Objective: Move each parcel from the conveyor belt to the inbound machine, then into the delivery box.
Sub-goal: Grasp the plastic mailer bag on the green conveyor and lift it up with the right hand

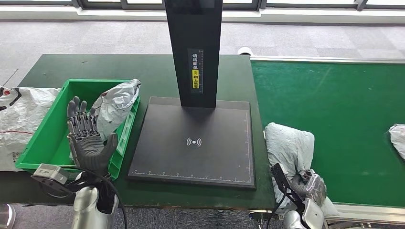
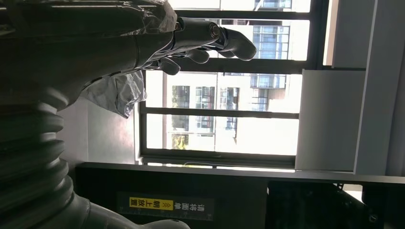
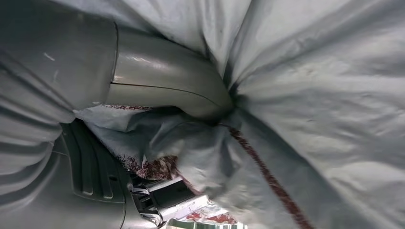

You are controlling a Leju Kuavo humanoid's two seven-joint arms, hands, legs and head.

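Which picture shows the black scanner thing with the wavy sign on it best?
The head view. There the whole inbound machine shows: its flat black plate with the signal mark, and its black post with the yellow label. The left wrist view catches just a dark part with that yellow label. The right wrist view looks close at a grey parcel.

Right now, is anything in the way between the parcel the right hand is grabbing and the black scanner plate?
Nothing visible. The right hand grips the grey parcel at the conveyor belt's near edge, right beside the scanner plate, whose flat top is bare.
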